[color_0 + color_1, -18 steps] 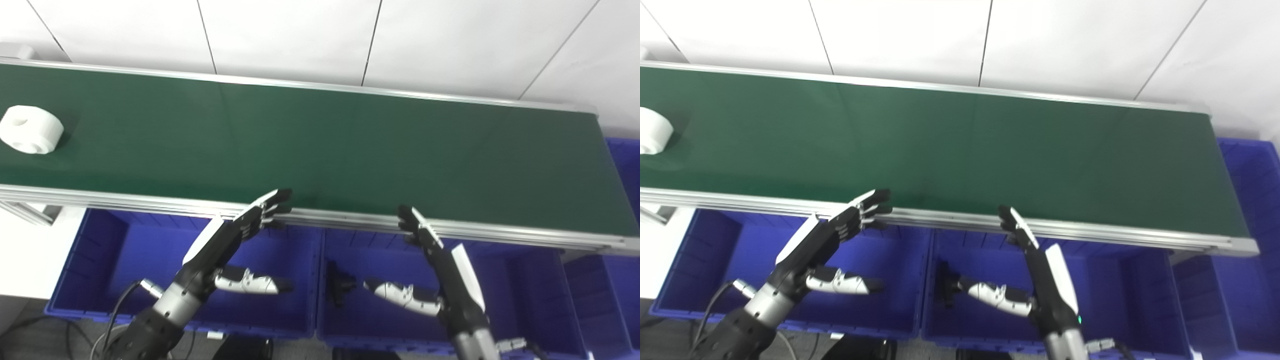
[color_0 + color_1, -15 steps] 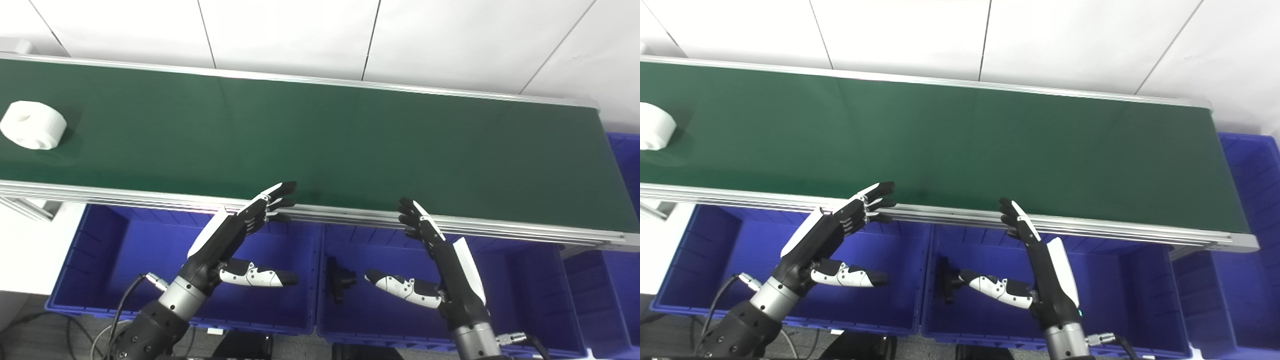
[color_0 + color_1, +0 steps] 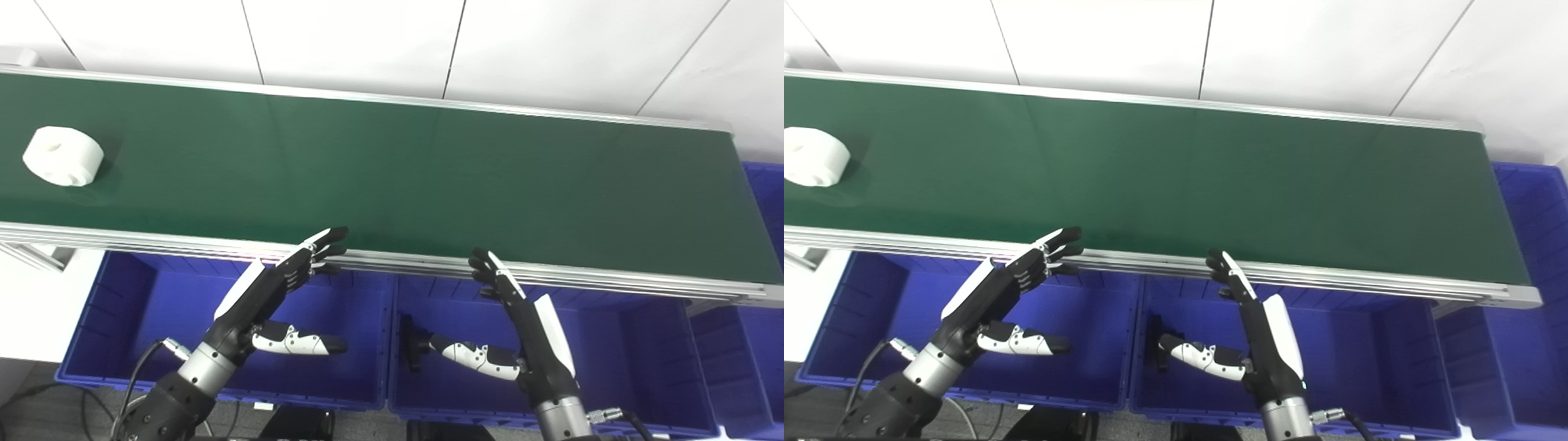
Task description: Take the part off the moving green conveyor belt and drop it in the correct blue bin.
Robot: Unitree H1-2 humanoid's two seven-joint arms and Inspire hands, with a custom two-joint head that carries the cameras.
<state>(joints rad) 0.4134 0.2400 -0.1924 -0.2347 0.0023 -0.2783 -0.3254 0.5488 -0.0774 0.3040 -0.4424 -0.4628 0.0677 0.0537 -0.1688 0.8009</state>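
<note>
A white round part (image 3: 63, 155) with a hole in its top lies on the green conveyor belt (image 3: 398, 171) at the far left. It also shows in the right eye view (image 3: 814, 164). My left hand (image 3: 269, 294) is open and empty, held over the left blue bin (image 3: 122, 318), its fingertips at the belt's near rail. My right hand (image 3: 527, 318) is open and empty over the middle blue bin (image 3: 618, 355), fingertips at the rail. Both hands are far to the right of the part.
A small black part (image 3: 413, 343) lies in the middle bin, beside my right thumb. Another blue bin (image 3: 765, 202) stands past the belt's right end. The belt's metal rail (image 3: 184, 245) runs along its near edge. A white wall is behind.
The white part has moved right along the belt. Both hands have shifted a little to the left and stay open.
</note>
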